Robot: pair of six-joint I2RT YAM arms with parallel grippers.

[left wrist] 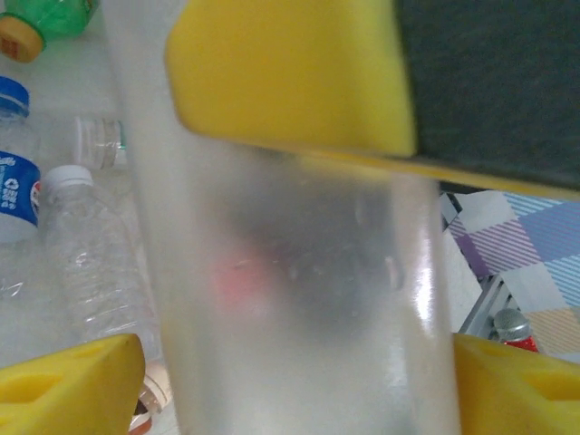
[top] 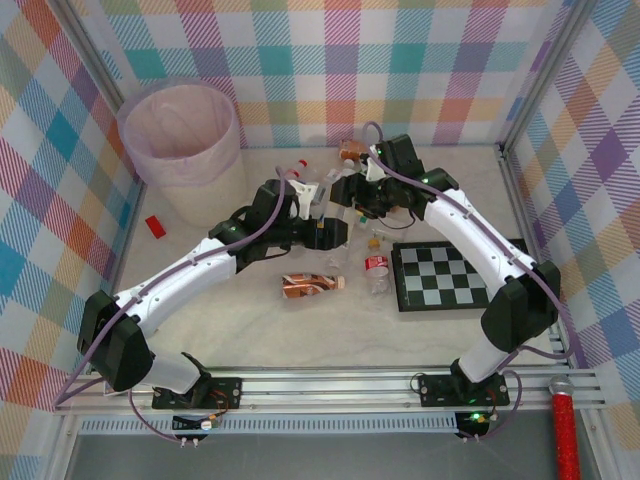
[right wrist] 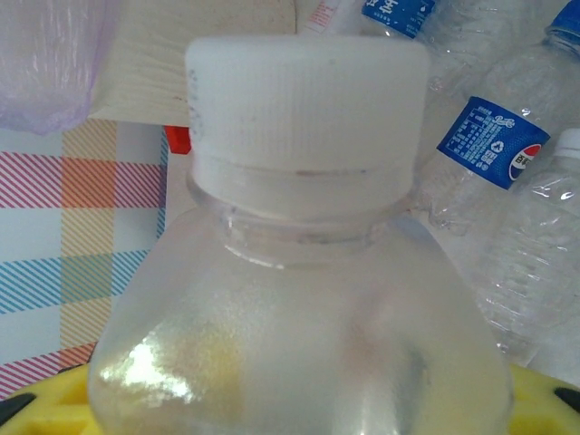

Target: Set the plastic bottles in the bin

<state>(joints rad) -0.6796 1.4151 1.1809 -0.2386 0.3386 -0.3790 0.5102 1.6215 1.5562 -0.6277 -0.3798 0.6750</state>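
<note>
Plastic bottles (top: 376, 272) lie loose across the middle of the surface (top: 300, 340), none of them touching the bin (top: 180, 140), which stands upright in the far left corner. A brown-wrapped bottle (top: 310, 287) lies on its side near the centre. A red-labelled bottle (top: 377, 266) sits just right of it, beside the checkerboard (top: 450, 275). A small red block (top: 155, 225) rests near the bin's foot.

Both arms meet at mid-surface over one clear bottle (right wrist: 308, 299) with a white cap (right wrist: 308, 100), well apart from the bin. The right pincer (right wrist: 294, 403) is clamped on it below the shoulder. The left pincer (left wrist: 299, 385) straddles the bottle's body with its yellow fingers (left wrist: 72, 385) apart; a thin gap shows at one finger and the other lies against the plastic.

Past the held bottle lie a blue-labelled bottle (right wrist: 494, 145), a green bottle (left wrist: 54, 14) with an orange cap, and more clear ones.
</note>
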